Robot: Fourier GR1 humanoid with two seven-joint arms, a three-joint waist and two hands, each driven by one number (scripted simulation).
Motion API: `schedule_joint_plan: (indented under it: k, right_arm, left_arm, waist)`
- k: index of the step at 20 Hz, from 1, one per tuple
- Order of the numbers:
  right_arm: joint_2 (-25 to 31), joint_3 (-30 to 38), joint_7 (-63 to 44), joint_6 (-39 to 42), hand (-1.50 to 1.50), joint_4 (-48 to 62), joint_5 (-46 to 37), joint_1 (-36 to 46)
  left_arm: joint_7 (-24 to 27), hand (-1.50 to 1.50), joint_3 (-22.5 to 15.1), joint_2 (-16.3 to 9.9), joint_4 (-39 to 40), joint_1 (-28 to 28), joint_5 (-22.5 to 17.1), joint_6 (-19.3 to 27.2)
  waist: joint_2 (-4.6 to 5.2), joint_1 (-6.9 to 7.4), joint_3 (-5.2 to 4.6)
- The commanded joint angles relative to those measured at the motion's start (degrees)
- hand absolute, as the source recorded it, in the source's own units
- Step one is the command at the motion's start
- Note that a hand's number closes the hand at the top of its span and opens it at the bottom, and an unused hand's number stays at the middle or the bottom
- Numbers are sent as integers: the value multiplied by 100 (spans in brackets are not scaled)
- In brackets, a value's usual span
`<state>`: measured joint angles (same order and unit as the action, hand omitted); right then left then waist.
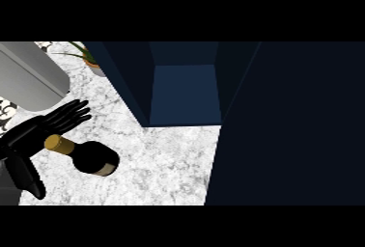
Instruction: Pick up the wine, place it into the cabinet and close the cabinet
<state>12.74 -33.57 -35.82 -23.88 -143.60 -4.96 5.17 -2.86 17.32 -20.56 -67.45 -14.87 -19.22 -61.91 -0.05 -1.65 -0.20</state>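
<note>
Left hand [43, 130] open beside wine [89, 157].

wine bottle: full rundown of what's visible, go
The wine bottle is dark, near black, glossy like glass, with a gold cap on its neck and a pale band near its base. It is seen from steeply above on the white marbled counter, left of the open dark blue cabinet. The left hand is right beside its neck, fingers straight and not curled round it; actual contact cannot be told.
</note>
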Motion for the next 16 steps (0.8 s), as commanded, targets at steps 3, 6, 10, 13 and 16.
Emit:
schedule_joint_plan:
  k: [3,6,10,13,16]
  right_arm:
    - [243,-2,-342,-71,-150,-957,-480,-100]
    - [282,-407,-383,-206,-150,-1038,-663,-202]
    - [363,-298,-205,-248,-150,-854,-539,-135]
    - [384,-519,-318,-403,-150,-915,-770,-90]
    - [671,37,-92,-217,-150,-930,-187,-136]
  left_arm:
    - [1059,-150,16,-21,697,-206,1087,-350]
    - [1571,-150,60,-109,924,-160,1418,-258]
    - [2158,-150,-185,111,1306,-356,1995,195]
    - [2419,-150,-314,-63,1558,-359,2117,71]
    - [2531,-150,-518,-78,1901,-355,2179,-56]
  waist:
    - [14,-25,-1]
    - [3,-49,-5]
    - [19,-57,-4]
    - [1,-112,-13]
    - [28,-54,3]
